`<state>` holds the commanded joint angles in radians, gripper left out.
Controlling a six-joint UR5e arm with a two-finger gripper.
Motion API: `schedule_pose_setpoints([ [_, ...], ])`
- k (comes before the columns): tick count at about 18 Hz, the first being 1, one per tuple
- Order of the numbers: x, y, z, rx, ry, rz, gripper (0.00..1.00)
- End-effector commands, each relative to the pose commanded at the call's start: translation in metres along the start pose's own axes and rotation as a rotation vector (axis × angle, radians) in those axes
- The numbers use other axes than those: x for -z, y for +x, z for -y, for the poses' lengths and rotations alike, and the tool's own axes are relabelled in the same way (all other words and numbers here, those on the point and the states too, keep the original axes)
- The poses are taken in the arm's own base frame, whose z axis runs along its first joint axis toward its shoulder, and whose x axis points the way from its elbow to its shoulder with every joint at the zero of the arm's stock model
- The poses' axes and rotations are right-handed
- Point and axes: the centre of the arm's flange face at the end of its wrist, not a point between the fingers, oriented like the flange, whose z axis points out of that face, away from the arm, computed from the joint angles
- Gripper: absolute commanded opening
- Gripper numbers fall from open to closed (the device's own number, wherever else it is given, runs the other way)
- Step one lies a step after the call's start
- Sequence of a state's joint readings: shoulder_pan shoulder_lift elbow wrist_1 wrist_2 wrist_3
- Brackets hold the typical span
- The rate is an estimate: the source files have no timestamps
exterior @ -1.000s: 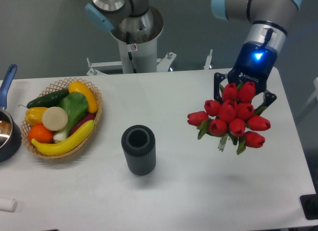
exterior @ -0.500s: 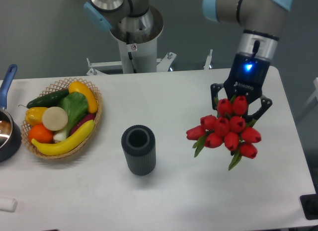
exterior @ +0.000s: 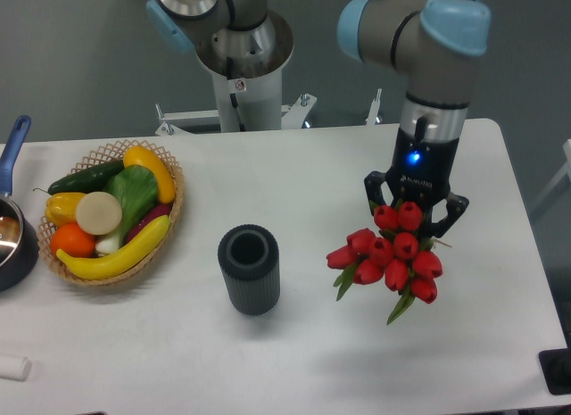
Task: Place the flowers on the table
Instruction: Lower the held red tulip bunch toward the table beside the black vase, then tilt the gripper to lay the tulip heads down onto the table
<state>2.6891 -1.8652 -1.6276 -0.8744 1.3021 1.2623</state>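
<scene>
The hand [exterior: 413, 203] is clenched around the flowers [exterior: 390, 253], a tight bunch of red tulips with green leaves, heads toward the camera, over the white tabletop [exterior: 357, 361], right of a dark ribbed vase [exterior: 249, 269].

Red tulip flowers [exterior: 390, 258] bunched, blooms toward camera, over white table [exterior: 312, 344], right side.

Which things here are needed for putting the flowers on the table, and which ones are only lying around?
Needed for the job:
flowers
table
gripper, its jaws closed around the bunch

Only lying around:
grey vase
wicker basket of fruit and vegetables
pot with blue handle
small white object
</scene>
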Motion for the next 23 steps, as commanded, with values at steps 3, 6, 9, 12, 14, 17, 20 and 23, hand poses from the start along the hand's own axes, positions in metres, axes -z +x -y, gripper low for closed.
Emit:
schedule_pose_setpoints([
  [3, -0.022, -0.001, -0.007, -0.018, -0.044, -0.022, 0.40],
  [6, -0.043, -0.003, -0.014, -0.026, -0.118, -0.031, 0.40],
  [9, -0.066, -0.002, -0.014, -0.039, -0.150, -0.051, 0.40],
  [12, -0.081, -0.003, -0.016, -0.041, -0.155, -0.071, 0.40],
  [14, -0.093, -0.003, -0.020, -0.038, -0.160, -0.087, 0.40],
  [17, -0.115, -0.005, -0.021, -0.039, -0.166, -0.111, 0.40],
  [20, -0.134, -0.007, -0.015, -0.044, -0.168, -0.129, 0.40],
  [23, -0.152, -0.001, -0.009, -0.054, -0.171, -0.150, 0.40],
])
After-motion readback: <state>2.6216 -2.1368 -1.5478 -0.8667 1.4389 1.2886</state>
